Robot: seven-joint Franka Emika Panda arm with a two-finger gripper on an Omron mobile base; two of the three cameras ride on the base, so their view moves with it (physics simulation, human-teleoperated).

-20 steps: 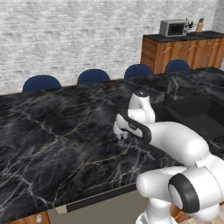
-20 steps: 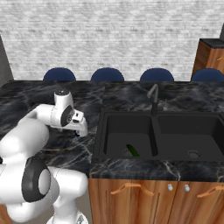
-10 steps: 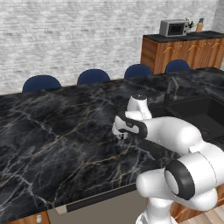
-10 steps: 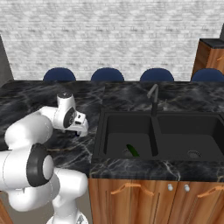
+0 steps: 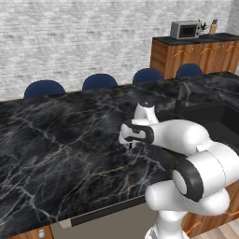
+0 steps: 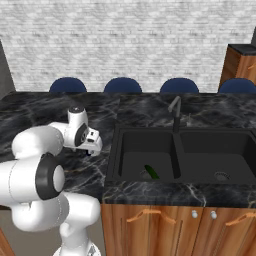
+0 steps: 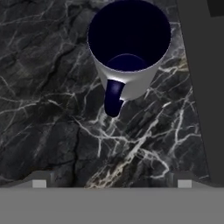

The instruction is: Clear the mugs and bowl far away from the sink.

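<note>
Black marble table [image 5: 56, 154] is seen beneath the claw [image 6: 93, 148], spread wide and holding nothing. An upright white mug [image 7: 129, 52] stands below it near the sink [image 6: 185, 160] edge, with bare table leftward.

A pale whitewashed brick wall [image 5: 79, 37] closes the back of the room, and four dark blue chair backs [image 6: 122, 85] stand in a row along the far edge of the black marble surface [image 5: 56, 154], which is veined in white and tan. Past the surface's far right corner stands a wooden cabinet [image 5: 196, 53] with a dark top, carrying a silver microwave [image 5: 185, 30]. Wooden cabinet doors with curved handles [image 6: 170, 225] run beneath the surface's near edge.
</note>
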